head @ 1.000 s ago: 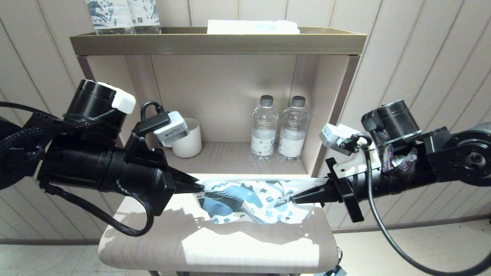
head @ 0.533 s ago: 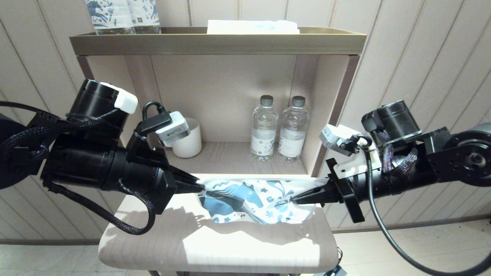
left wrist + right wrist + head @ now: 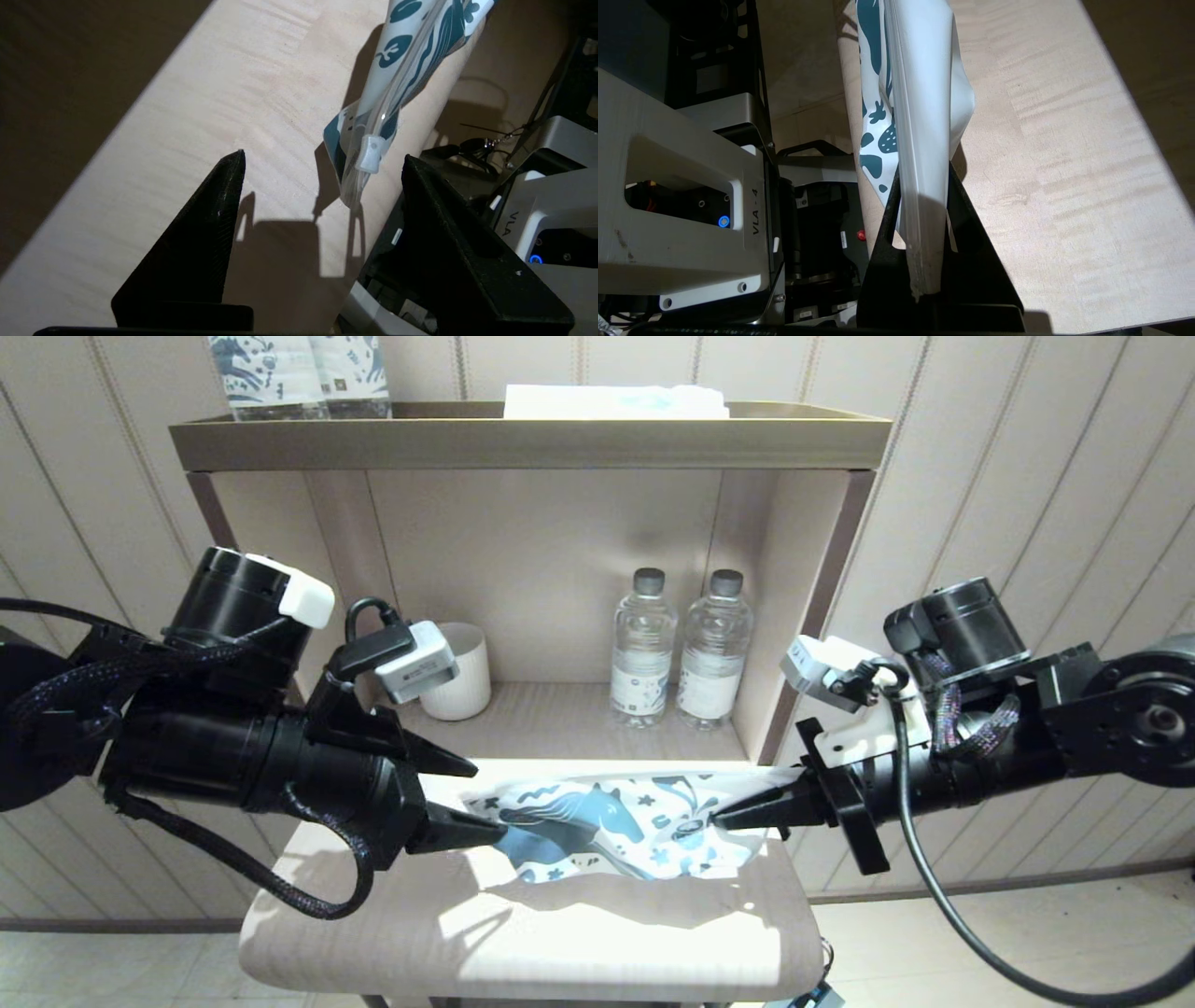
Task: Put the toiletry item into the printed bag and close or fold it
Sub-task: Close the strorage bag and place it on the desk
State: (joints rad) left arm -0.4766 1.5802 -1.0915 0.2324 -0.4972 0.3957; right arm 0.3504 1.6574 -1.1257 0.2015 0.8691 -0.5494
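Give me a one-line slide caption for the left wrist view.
Open left gripper flanks the printed bag, its white zip slider between the fingers, above the wooden table.

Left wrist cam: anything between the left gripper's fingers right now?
Yes. In the left wrist view, the printed bag's zipper end with its white slider hangs between the open left gripper's fingers, touching neither.

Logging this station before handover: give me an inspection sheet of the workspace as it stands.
Surface: pale wooden table, sunlit.
Job's things: printed bag held above the table; toiletry item not seen.
Clutter: two water bottles and a white cup in the shelf niche.
Grippers: left gripper open at the bag's slider end; right gripper shut on the bag's other end.
Cables: black cable loops under the right arm.
Surroundings: panelled wall.
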